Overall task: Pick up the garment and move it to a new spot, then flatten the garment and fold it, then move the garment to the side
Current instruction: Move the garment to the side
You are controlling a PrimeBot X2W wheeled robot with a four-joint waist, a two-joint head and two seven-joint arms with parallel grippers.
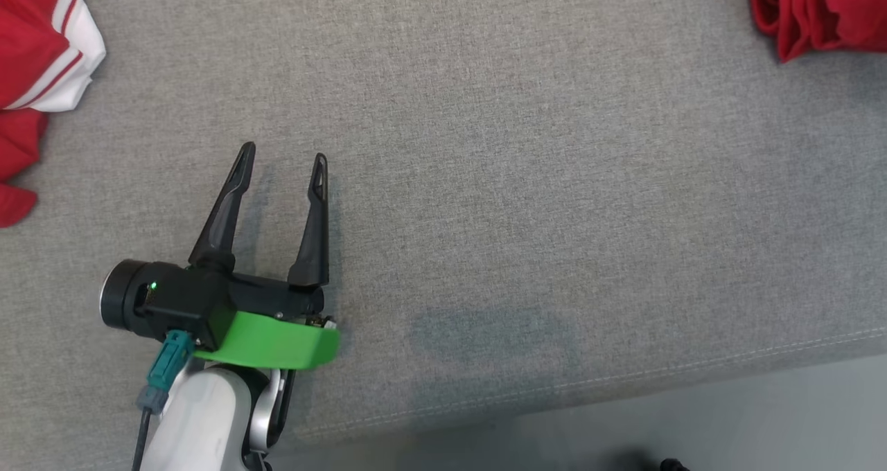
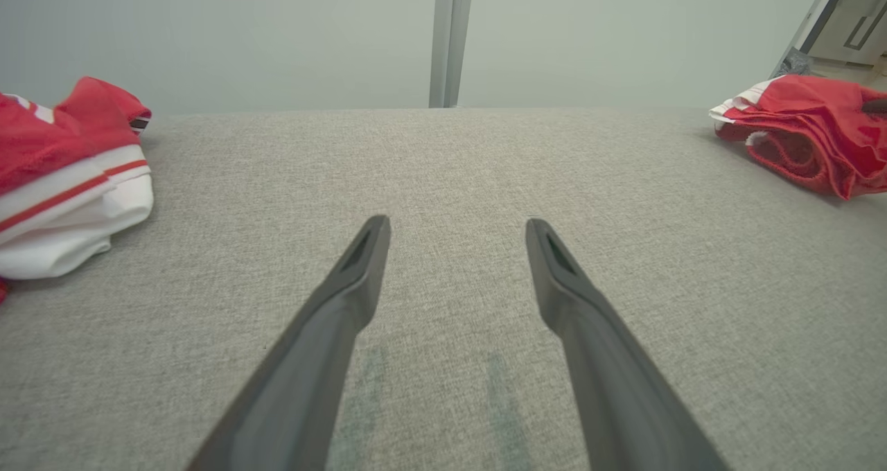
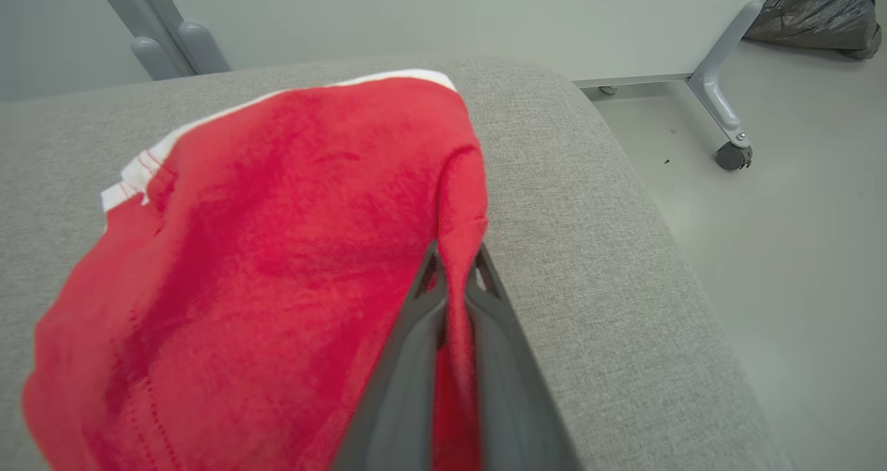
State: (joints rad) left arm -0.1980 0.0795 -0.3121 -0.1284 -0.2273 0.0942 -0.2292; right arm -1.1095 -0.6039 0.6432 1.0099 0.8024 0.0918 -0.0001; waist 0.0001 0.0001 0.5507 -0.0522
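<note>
**2 garments at opposite ends of the cushion**

The garment lies at the far right corner of the cushion, close to its right edge. A fold of it is pinched between the fingers of the right gripper. A 2nd garment lies at the far left, well apart from the 1st. The left gripper is between them, nearer the 2nd garment and toward the near edge, over bare cushion, its fingers spread and touching neither. The floor lies before the near edge and right of the cushion; a wheeled stand leg stands there, a bag behind it.
</note>
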